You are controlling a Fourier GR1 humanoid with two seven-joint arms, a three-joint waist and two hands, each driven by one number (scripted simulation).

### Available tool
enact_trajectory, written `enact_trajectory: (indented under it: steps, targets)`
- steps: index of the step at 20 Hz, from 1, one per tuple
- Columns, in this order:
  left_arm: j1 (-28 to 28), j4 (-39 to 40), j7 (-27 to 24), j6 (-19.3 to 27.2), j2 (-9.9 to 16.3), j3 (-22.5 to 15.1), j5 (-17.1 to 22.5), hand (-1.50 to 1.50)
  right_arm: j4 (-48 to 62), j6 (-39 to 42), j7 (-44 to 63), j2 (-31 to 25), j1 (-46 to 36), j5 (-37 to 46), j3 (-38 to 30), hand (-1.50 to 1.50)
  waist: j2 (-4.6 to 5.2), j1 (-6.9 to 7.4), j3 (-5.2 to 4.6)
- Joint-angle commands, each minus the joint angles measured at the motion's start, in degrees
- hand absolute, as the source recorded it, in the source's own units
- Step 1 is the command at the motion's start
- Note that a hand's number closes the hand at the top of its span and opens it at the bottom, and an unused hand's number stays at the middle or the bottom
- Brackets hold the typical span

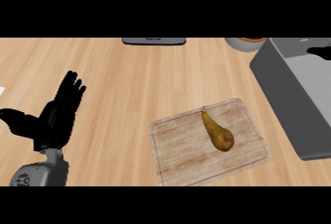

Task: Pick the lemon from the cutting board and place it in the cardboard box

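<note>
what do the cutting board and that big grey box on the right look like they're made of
The cutting board looks like pale wood with a matte, slightly weathered finish: grain streaks and parallel plank lines run across it. The grey box has flat, even grey walls with no grain or sheen; it could be cardboard, plastic or painted metal, and the look does not settle which.

The grey rectangular box (294, 94) runs off the right edge; a dark flat object (154, 40) and round bowl (246, 43) are cropped at the top.
</note>
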Motion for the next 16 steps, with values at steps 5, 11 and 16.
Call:
enact_trajectory:
  steps: [5, 11, 16]
  targets:
    - [-1.07, -1.24, 1.61, 0.87, 0.12, 0.73, 0.40, 0.00, 2.85, 10.18, -6.34, -5.20, 1.42, -15.47, -12.36, -1.50, -0.03, -0.39, -0.02]
    - [-0.53, -1.69, 1.67, 2.20, -1.29, -1.14, -1.53, 0.00, 5.29, 9.86, -10.44, -7.09, 4.43, -19.40, -13.12, -1.50, -0.11, -0.18, -0.09]
    - [1.60, -2.65, 1.27, -0.37, 0.35, 0.39, 0.55, 0.00, 7.17, 12.76, -15.19, -10.59, 8.71, -23.27, -14.79, -1.50, -0.06, -0.04, -0.07]
